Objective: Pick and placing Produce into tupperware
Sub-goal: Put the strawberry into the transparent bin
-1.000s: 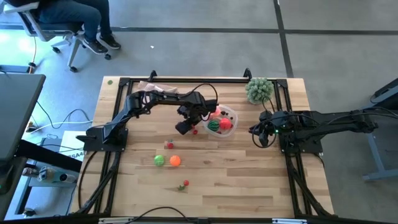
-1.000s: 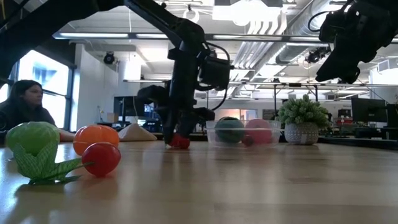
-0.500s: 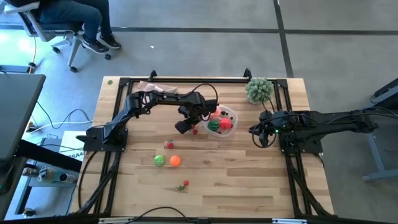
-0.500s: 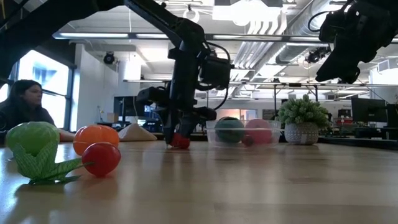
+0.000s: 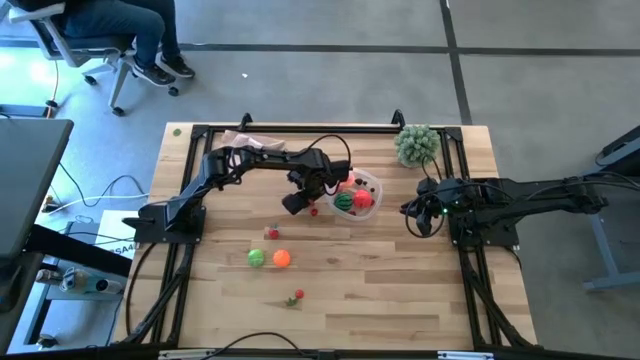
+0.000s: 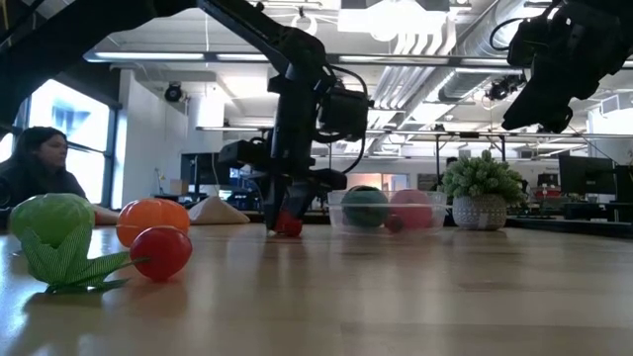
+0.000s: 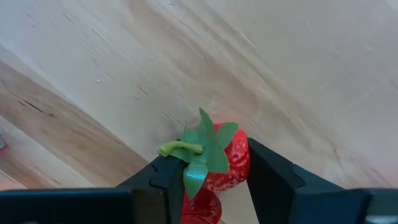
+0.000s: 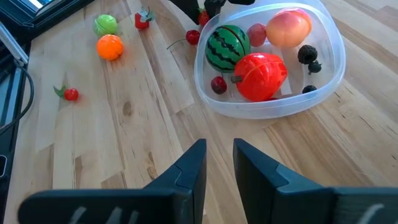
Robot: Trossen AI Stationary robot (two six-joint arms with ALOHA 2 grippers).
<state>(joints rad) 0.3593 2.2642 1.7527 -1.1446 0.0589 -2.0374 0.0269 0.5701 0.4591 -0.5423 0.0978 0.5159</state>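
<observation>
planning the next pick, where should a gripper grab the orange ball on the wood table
Grip the smooth round orange toy ball across its middle, coming straight down. The green toy ball sits close on one side, so line the fingers up along the other axis, where bare wooden table leaves room.

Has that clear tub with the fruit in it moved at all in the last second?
No. In the overhead view the tub sits at the same spot beside the potted plant as before, and the left gripper works just next to it.

Strawberry (image 7: 219, 167) in plain view between left gripper (image 7: 211, 186) fingers — cherry below it cut by frame edge.
</observation>
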